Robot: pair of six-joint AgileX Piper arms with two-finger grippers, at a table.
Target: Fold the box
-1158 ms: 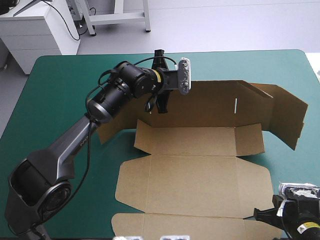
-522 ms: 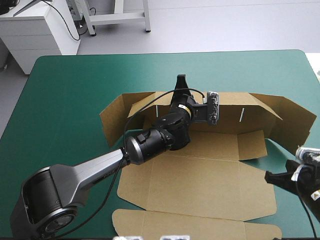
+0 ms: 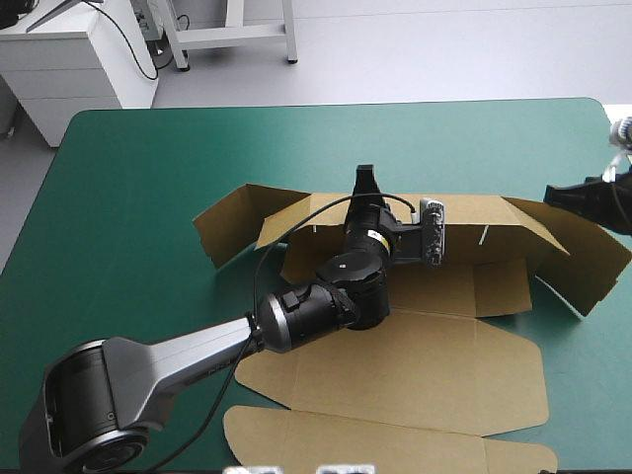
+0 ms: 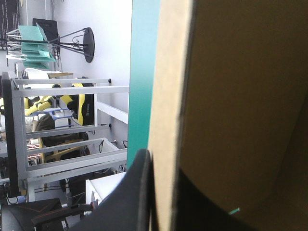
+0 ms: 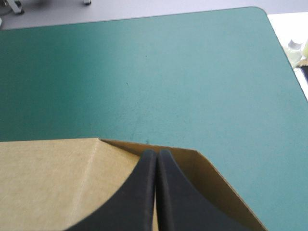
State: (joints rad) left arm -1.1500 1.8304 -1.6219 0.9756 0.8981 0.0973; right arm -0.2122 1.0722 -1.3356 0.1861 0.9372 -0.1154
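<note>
The brown box lies open on the teal-green cover, its long back wall raised and its front flaps flat. My left gripper is at the middle of that wall's top rim, shut on the box. In the left wrist view the board's edge runs up between the black fingers. My right gripper hovers shut at the table's right edge, just above the box's raised right end flap. In the right wrist view its tip sits over that flap's corner, with nothing between the fingers.
Bare teal-green cover stretches behind and left of the box, and also ahead of the right gripper. The box's left end flap stands angled outward. A white cabinet stands beyond the far left corner.
The left gripper moved right with the back wall and kept hold of its rim. The right gripper travelled from the near right corner up to the right end flap.
</note>
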